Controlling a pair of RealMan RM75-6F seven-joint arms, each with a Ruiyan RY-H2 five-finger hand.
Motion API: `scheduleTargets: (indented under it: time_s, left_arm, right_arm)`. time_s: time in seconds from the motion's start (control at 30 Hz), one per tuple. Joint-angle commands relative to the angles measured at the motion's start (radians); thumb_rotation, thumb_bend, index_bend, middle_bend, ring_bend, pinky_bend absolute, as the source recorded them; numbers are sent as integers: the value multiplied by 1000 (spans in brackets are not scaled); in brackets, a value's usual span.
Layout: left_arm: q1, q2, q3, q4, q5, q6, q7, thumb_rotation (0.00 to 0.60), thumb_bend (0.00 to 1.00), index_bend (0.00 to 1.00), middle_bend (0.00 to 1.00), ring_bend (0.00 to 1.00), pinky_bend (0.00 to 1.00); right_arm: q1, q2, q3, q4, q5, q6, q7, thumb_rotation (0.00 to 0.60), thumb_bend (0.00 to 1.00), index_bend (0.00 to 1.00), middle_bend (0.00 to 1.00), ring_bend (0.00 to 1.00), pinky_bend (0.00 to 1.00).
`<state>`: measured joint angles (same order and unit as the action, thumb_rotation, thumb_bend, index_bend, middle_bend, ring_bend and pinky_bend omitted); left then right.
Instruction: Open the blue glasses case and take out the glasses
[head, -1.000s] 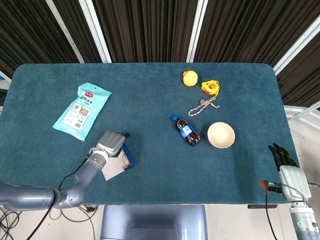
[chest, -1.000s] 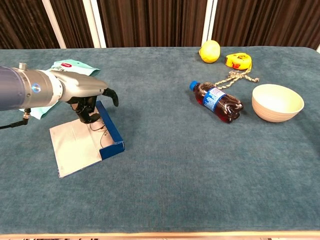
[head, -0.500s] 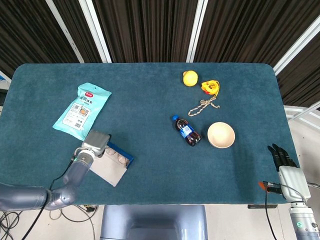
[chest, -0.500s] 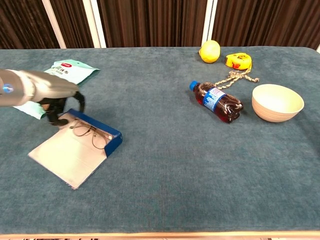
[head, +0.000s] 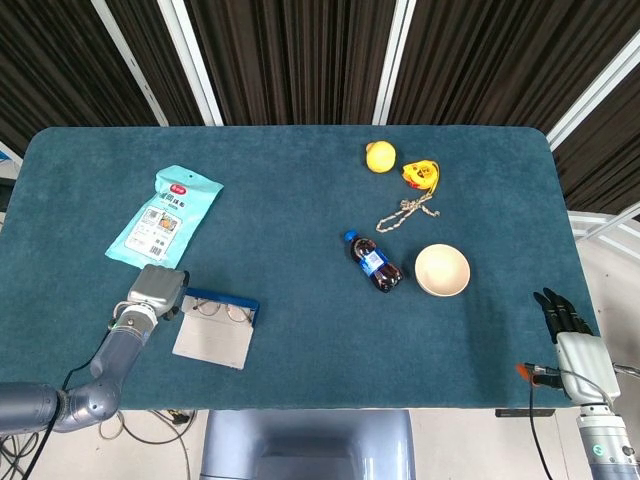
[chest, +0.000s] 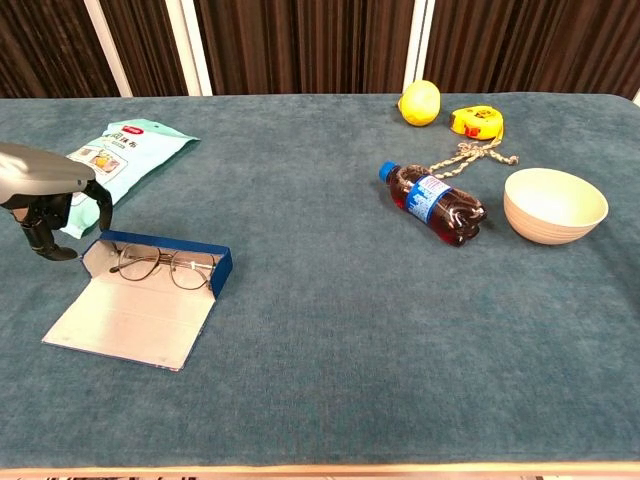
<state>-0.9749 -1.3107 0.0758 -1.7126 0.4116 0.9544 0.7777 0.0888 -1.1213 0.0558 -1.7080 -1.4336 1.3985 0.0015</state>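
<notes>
— Left hand (chest: 45, 215)?
— Just off the left end of the blue glasses case (chest: 140, 295), fingers (chest: 100, 205) curled downward and apart, gripping nothing. Hovering close beside the case, contact not discernible from either view.
— And the right hand (head: 570, 325)?
— Parked past the right edge of the worktop (head: 300, 200), dark fingers straight and pointing away, nothing in them. Well apart from everything.
— Which step, then?
— Opening looks done: lid flat on the cloth, pale lining up, blue tray wall standing along the far side. Glasses (chest: 165, 268) lying inside the tray, lenses toward the lid. Removal not yet begun, by the look of it.
— Next move?
— Probably a reach over the tray wall from the left and a pinch on the thin wire frame, near the bridge or a temple. Delicate: little to grip, and a light case likely to slide or lift with the frame unless steadied.
— Materials?
— Case rigid, flat-sided, a folding box with matte grey inside and glossy blue outside. Frame thin metal, rounded clear lenses. Worktop covered in teal nap, soft, some friction.
— Further out?
— Crinkly mint pouch of cleaning cloths just behind the left hand. Well to the right, a plastic bottle (chest: 435, 203) of dark drink on its side, a smooth cream bowl (chest: 555, 205), a lemon (chest: 420, 102), a yellow tape measure (chest: 477, 122), a braided cord (chest: 470, 155).
</notes>
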Motion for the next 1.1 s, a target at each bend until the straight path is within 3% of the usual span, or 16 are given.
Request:
scheduleTargets:
  time_s: [0.03,0.4,1.1]
  left_arm:
    - [11,-7,-14,0,35,16,-25,600,274,326,988,864,939]
    - [36,-88,-37,30,200,53,-70,600,262,423,1000,878,951]
    - [28,-178,-68,99,219,36,-51,600,312,463,1000,880,953]
  right_arm:
    - [0,0,0,0,0,0,0,600,170,0,0,0,208]
    - [0,1,0,2,-1,-1,6,600,170,0,0,0,209]
    - [1,2,1,2,2,-3,6,600,169,0,0,0,208]
